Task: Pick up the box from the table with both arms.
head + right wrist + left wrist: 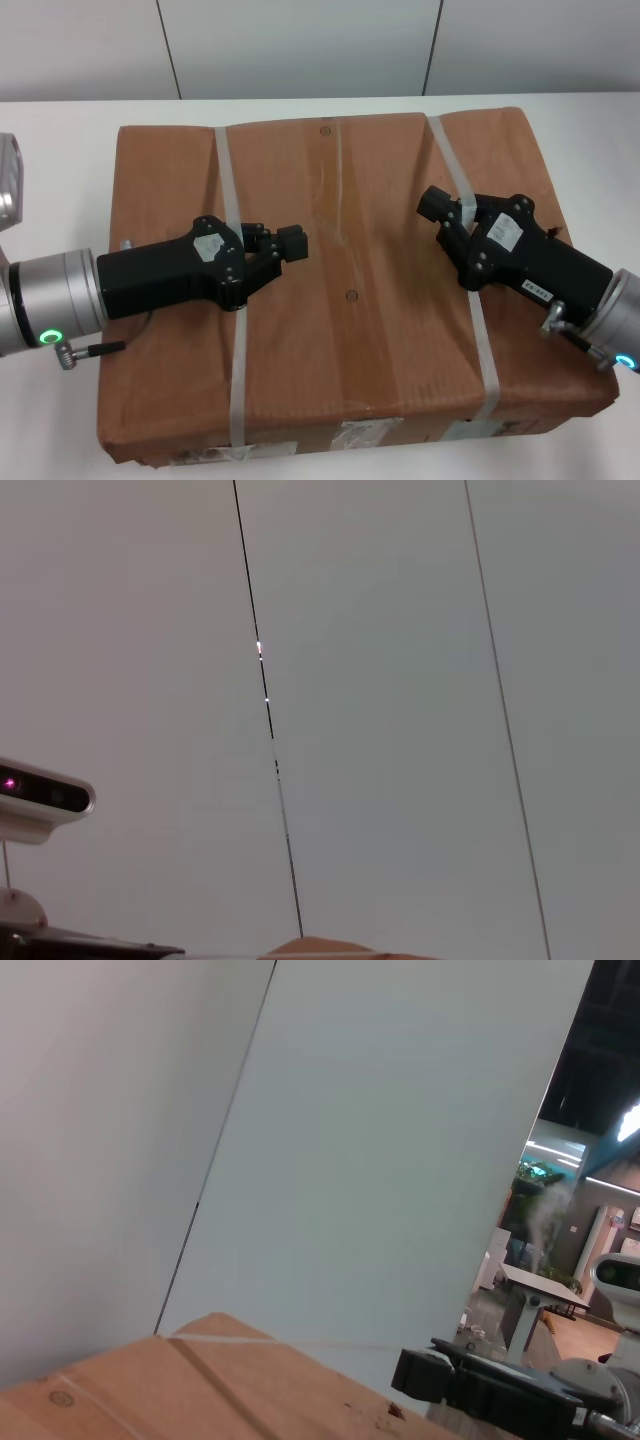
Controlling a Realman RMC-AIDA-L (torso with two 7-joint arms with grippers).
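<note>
The box, wrapped in brown paper with two whitish straps and white labels on its near side, lies on the white table and fills most of the head view. My left gripper is over the box top near the left strap, fingers together and holding it. My right gripper is over the box top by the right strap, also closed and holding it. Both point toward the box's middle. The left wrist view shows the box top and the right gripper farther off.
A pale panelled wall rises right behind the table. The table shows behind and on both sides of the box. In the right wrist view a white camera unit sits at the left, with a sliver of the box below.
</note>
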